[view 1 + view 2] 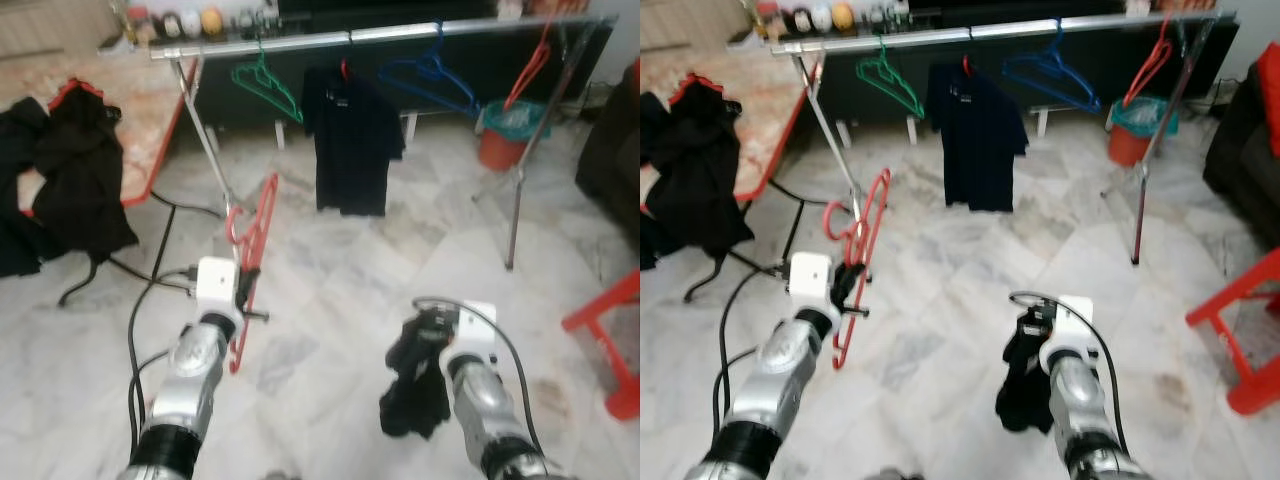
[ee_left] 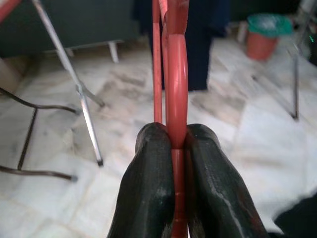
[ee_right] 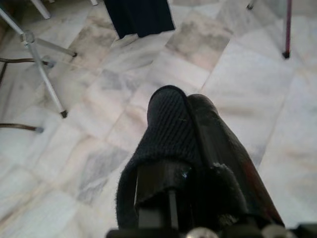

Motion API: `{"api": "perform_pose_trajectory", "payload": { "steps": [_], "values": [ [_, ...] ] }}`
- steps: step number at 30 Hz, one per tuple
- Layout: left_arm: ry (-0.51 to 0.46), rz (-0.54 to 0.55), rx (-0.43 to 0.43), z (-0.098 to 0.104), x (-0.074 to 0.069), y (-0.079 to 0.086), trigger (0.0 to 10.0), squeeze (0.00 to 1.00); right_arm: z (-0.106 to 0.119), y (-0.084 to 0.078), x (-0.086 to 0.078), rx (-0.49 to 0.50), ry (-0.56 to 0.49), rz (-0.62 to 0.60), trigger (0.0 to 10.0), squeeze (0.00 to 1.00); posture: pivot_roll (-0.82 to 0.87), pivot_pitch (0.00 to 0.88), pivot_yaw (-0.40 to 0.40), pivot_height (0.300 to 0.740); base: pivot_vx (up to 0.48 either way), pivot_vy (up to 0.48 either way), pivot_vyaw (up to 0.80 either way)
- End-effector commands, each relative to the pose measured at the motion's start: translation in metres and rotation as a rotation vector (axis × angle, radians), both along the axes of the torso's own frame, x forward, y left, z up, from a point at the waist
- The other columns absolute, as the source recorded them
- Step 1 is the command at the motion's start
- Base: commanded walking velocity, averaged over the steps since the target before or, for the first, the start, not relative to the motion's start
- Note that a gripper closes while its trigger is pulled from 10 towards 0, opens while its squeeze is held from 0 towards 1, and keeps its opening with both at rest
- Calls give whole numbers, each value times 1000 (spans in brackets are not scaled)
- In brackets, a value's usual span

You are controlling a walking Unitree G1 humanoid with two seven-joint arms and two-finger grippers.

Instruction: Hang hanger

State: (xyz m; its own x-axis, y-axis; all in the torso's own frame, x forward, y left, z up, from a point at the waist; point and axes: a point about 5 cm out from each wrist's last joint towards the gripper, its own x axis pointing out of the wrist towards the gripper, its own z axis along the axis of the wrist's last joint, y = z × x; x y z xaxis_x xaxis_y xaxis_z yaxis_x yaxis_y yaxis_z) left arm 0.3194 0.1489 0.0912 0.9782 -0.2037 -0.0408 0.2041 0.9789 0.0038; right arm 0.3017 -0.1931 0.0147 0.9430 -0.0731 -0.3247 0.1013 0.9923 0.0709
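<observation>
left gripper (image 2: 177, 144) raised, clamping red hanger (image 1: 255, 235)

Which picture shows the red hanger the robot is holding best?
The right eye view: the whole red hanger shows, hook up, in the left gripper. The left eye view shows it too. The left wrist view shows its bar pinched between the jaws.

Two silver, ribbed metal forearms end in white boxy wrist blocks. Black cables loop from each wrist. The left hand (image 1: 246, 285) and right hand (image 1: 412, 400) have long, textured black fingers.
</observation>
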Motion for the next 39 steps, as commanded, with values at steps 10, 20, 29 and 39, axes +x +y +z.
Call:
{"api": "perform_pose_trajectory", "payload": {
  "steps": [10,20,29,39],
  "values": [
    [90,-200,100,-7,-8,6,10000,0,41,-9,32,-42,-125,7,10000,0,-48,49,66,740,0,0,0],
    [179,-408,137,-8,-22,5,10000,0,69,-18,52,-95,-160,15,10000,0,-48,33,59,740,0,0,0],
    [326,-734,234,-4,-45,19,10000,0,79,-24,63,-226,-33,20,10000,0,-41,23,53,740,0,0,0],
    [325,-959,137,28,-51,8,10000,0,92,16,79,-241,34,279,10000,0,-43,38,62,740,0,0,0]
  ]
}}
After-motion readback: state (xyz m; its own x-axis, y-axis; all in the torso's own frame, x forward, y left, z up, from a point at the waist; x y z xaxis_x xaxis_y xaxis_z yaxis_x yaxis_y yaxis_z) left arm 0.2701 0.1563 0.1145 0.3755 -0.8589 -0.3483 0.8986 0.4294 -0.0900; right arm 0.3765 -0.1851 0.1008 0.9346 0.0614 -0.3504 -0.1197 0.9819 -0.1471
